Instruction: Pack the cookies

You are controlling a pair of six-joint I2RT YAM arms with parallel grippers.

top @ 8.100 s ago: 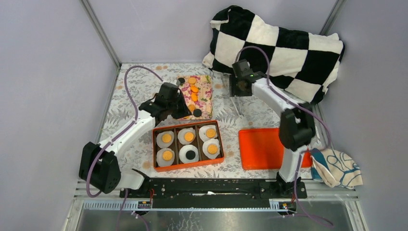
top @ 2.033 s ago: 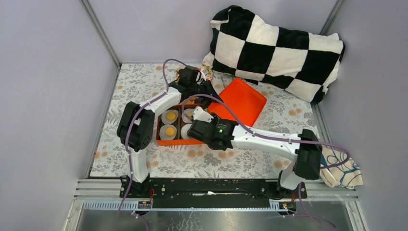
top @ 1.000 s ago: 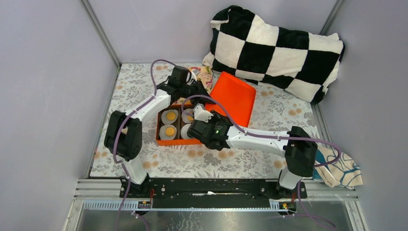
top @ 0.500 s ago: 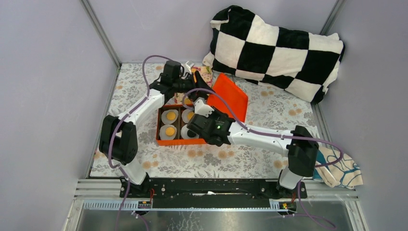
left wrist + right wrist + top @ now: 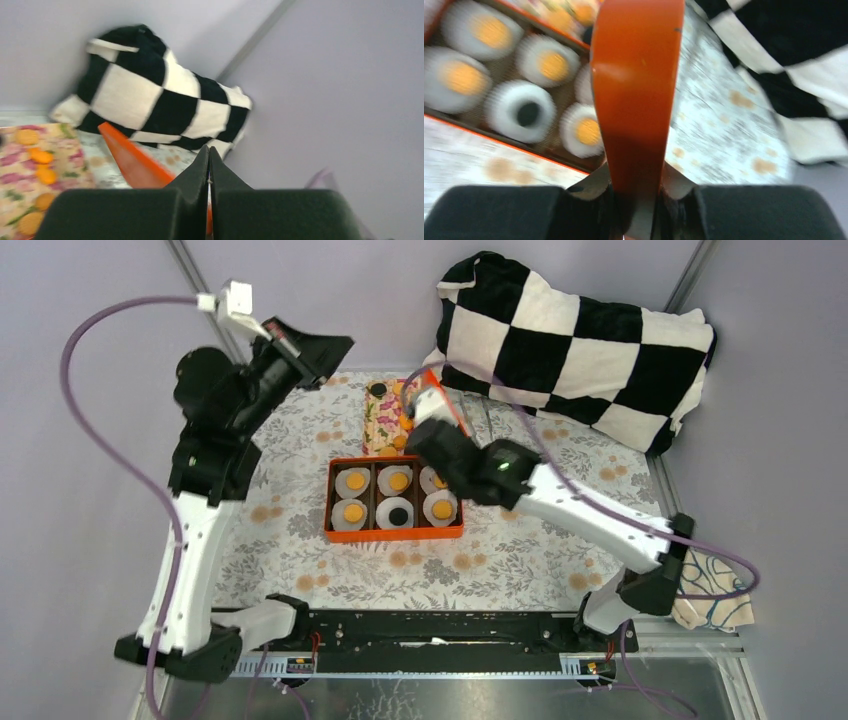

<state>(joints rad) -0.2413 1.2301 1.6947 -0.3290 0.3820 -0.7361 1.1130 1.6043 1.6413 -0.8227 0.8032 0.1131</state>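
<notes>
All six compartments of the box (image 5: 395, 534) hold cookies (image 5: 399, 481); lid (image 5: 639, 75) not yet on. Right gripper (image 5: 634, 192) clamps it edge-up at box's 1 o'clock. Left gripper (image 5: 209, 165) pinched together, empty, raised at 10 o'clock.

Table (image 5: 300, 530) covered by pale floral cloth, walled on three sides. Near centre: orange tray box (image 5: 395, 534), six compartments, each with white paper cup and cookie (image 5: 399, 481). Just behind it, touching: narrow flower-print board (image 5: 378, 430). Far right corner: black-and-white checked pillow (image 5: 580, 340) against wall. Near right corner: crumpled patterned rag (image 5: 710, 590) beside arm base.
</notes>
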